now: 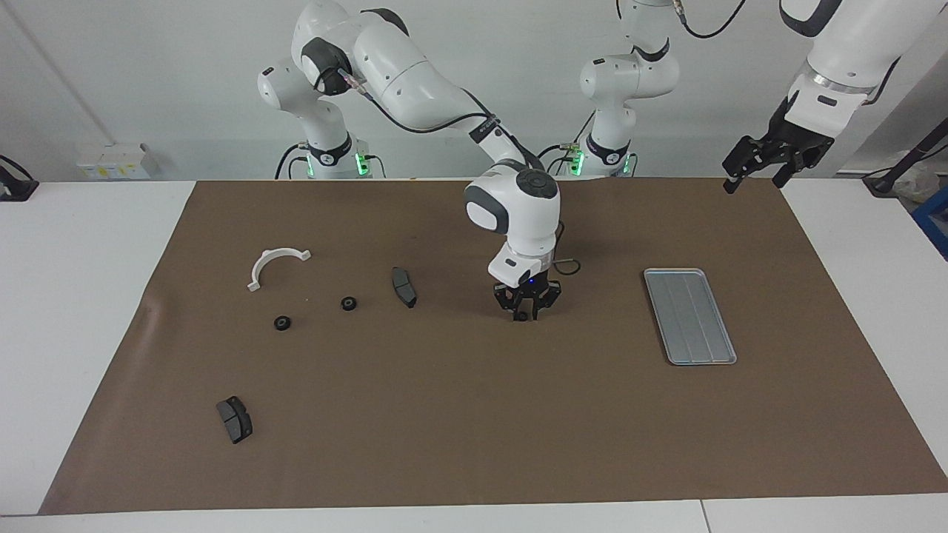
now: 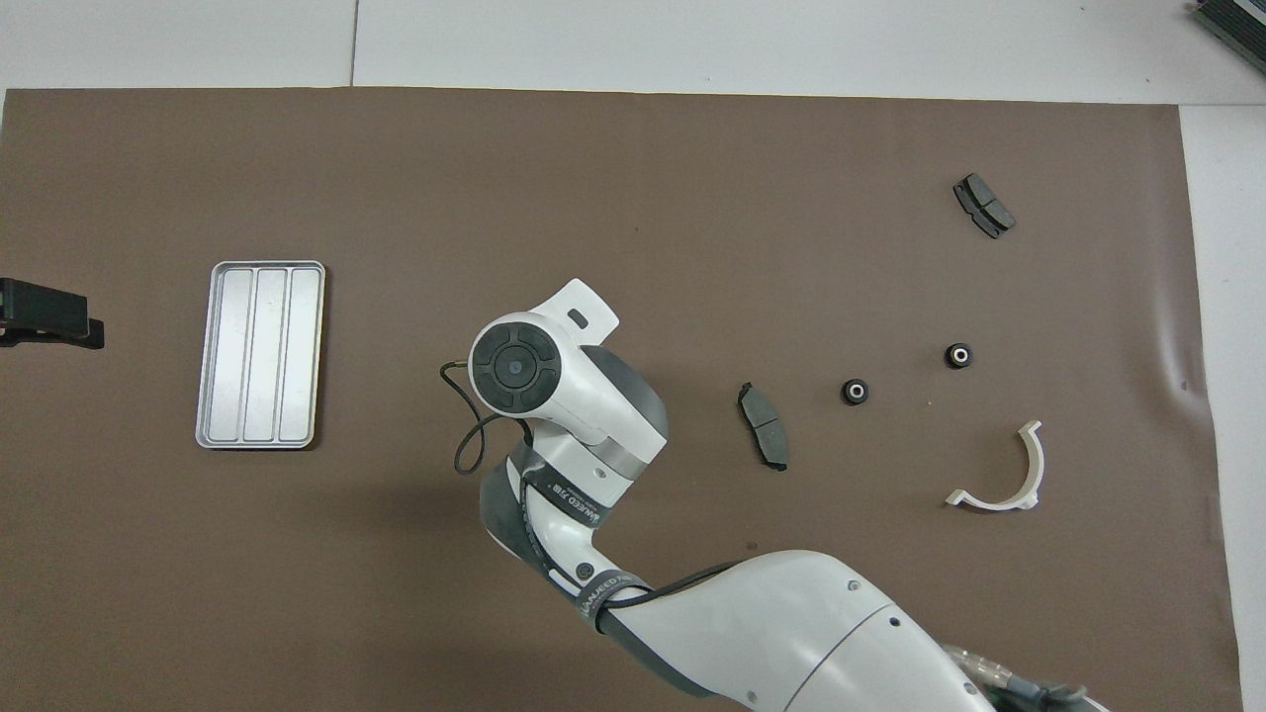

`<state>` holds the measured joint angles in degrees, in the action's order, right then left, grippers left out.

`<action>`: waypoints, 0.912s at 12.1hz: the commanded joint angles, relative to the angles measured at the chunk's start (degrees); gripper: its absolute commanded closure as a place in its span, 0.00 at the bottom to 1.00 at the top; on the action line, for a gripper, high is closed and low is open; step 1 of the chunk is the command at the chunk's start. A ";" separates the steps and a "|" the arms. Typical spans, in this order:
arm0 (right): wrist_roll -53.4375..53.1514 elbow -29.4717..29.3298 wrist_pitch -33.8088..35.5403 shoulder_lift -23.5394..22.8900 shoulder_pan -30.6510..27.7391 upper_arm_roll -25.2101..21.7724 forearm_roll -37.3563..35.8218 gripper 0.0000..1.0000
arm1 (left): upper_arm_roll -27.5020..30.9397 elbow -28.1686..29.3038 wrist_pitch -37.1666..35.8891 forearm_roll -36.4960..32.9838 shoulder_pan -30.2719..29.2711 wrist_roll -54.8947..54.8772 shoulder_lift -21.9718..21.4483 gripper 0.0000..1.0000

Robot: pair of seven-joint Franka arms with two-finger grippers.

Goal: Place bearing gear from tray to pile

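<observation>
A small black bearing gear (image 1: pixel 522 317) lies on the brown mat between the tray and the pile. My right gripper (image 1: pixel 523 312) points straight down at it, its fingers drawn in against the gear at mat level. In the overhead view the right arm's wrist (image 2: pixel 514 364) hides both. The grey ridged tray (image 1: pixel 689 314) (image 2: pixel 260 354) lies toward the left arm's end and holds nothing. My left gripper (image 1: pixel 755 178) (image 2: pixel 45 321) hangs raised and open over the mat's corner at that end.
The pile lies toward the right arm's end: a white half-ring bracket (image 1: pixel 274 263) (image 2: pixel 1004 475), two dark brake pads (image 1: pixel 404 286) (image 1: pixel 235 419), and two more bearing gears (image 1: pixel 349 303) (image 1: pixel 282 323). A black cable loop (image 2: pixel 475 435) hangs by the right wrist.
</observation>
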<state>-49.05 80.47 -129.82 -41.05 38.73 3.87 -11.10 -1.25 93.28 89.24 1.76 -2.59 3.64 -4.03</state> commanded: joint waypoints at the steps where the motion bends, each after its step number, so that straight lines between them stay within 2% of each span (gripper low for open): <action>1: -2.71 0.57 0.00 0.27 0.11 0.18 -1.12 0.64 | -0.25 0.06 0.85 -0.79 -0.48 0.23 0.16 0.00; 5: -2.80 0.83 0.18 0.27 0.11 0.18 -1.12 0.67 | -0.25 0.06 0.94 -0.79 -1.01 0.14 0.25 0.00; 7: -2.80 0.83 0.35 0.27 0.11 0.18 -1.12 0.72 | -0.25 -0.03 0.76 -0.79 -0.92 0.23 0.17 0.00; 8: -2.80 0.83 0.53 0.35 0.20 0.18 -1.12 0.78 | -0.25 -0.03 0.76 -0.71 -1.01 0.23 0.16 0.00; 9: -2.80 0.83 0.97 0.44 0.11 0.18 -1.12 0.92 | -0.25 -0.03 0.85 -0.71 -0.92 0.32 0.16 0.00; 10: -2.72 0.83 1.14 0.70 0.11 0.09 -1.12 1.00 | -0.25 -0.03 0.85 -0.71 -0.92 0.32 0.25 0.00; 11: -2.63 0.75 1.23 1.14 -0.06 0.09 -1.12 1.00 | -0.25 -0.03 0.85 -0.79 -0.92 0.23 0.25 0.00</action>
<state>-49.60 80.83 -129.42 -40.99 38.80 3.85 -11.10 -1.08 93.28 89.36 1.73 -2.83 3.64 -3.82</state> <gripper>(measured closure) 0.762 0.000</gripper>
